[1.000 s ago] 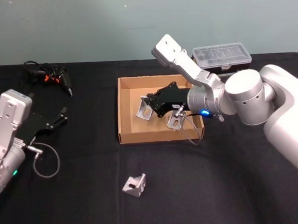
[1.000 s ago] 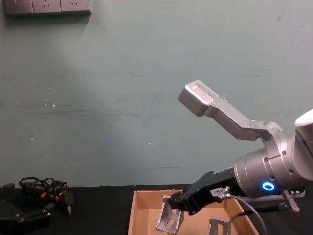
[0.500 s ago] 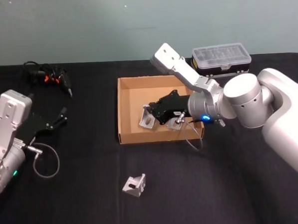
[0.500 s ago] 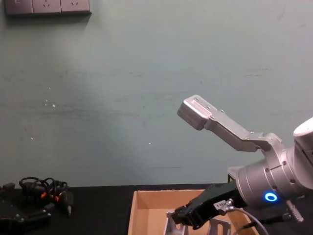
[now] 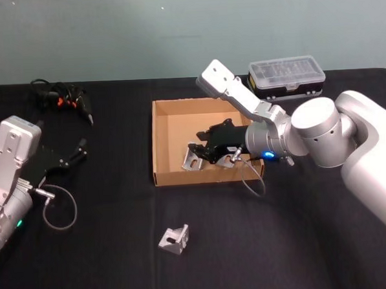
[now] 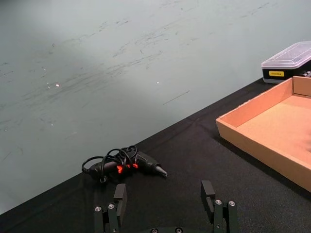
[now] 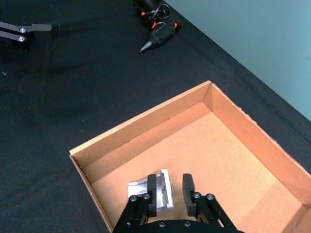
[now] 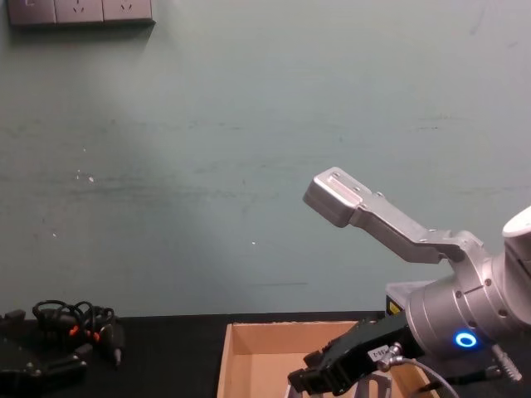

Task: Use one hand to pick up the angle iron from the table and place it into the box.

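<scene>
A tan cardboard box sits mid-table. My right gripper is low inside it, near the front wall. A silver angle iron lies on the box floor between its fingers. In the right wrist view that angle iron touches one finger, and bare cardboard shows beside the other, so the gripper is open. A second angle iron lies partly hidden under the gripper body. Another angle iron rests on the black table in front of the box. My left gripper is parked open at the far left.
A black glue gun with a coiled cable lies at the back left. A black case with a clear lid stands behind the box on the right. A loose cable loop hangs by the left arm.
My right gripper has come down with the angle iron from above the box to its floor, moving toward the front wall. The iron now lies flat and the fingers have parted. The left arm stayed still.
</scene>
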### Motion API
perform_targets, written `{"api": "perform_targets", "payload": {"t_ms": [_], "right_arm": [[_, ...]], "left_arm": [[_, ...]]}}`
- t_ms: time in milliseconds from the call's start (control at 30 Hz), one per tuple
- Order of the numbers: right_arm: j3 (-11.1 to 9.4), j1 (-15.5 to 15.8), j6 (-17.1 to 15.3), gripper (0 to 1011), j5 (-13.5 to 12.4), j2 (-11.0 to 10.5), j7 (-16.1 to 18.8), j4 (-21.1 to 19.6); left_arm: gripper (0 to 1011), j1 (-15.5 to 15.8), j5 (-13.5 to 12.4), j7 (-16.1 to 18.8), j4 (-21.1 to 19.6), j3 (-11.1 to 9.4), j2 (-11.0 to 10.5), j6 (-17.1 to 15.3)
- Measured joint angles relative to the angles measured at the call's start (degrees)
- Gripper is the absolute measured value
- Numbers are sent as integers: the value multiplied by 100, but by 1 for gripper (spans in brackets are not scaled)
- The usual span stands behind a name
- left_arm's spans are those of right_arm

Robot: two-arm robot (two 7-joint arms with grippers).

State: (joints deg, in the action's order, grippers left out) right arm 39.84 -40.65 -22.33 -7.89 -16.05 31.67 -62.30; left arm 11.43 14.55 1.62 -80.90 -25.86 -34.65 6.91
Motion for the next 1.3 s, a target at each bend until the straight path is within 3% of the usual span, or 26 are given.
{"api": "perform_targets", "payload": {"t_ms": [400,533,767,1067,1300], "right_arm": [[-358,265,173,659,28,-149,-146,-468],[-518,472,212,812,-1,-292,-162,-909],[-709,828,317,993,-173,-574,-44,-1610],[-810,1302,398,1004,-664,-1128,441,-2490],[-967,1792,315,1004,-973,-1453,337,-3043]], "left_arm": [[1000,0,0,0,0,0,0,0],[1000,0,0,0,0,0,0,0],[1000,0,0,0,0,0,0,0],[1000,0,0,0,0,0,0,0],[1000,0,0,0,0,0,0,0]]}}
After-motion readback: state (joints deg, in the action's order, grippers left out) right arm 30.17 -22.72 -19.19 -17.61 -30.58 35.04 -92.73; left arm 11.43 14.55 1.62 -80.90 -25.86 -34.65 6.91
